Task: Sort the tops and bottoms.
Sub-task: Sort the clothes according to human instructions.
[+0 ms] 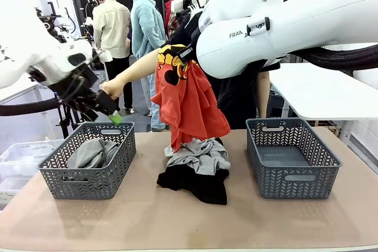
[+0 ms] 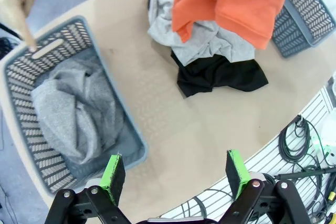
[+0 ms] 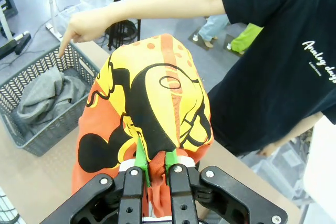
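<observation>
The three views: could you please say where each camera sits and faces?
Front: between left arm and right arm, both showing, facing the person across the table.
Left wrist: high, looking down on the left basket; open fingers show.
Right wrist: raised, facing the pointing hand; its fingers grip the orange-red shirt.
All share basket and shirt.

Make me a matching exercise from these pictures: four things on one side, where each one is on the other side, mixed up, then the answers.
Things
1. orange shirt
2. grey top
3. black garment
4. person's hand

Places
A. on the table, partly under the pale grey sweatshirt
B. pointing at the left basket
C. hanging from the shut right tool
D. lying in the left basket

Pairs: 1-C, 2-D, 3-A, 4-B
</observation>
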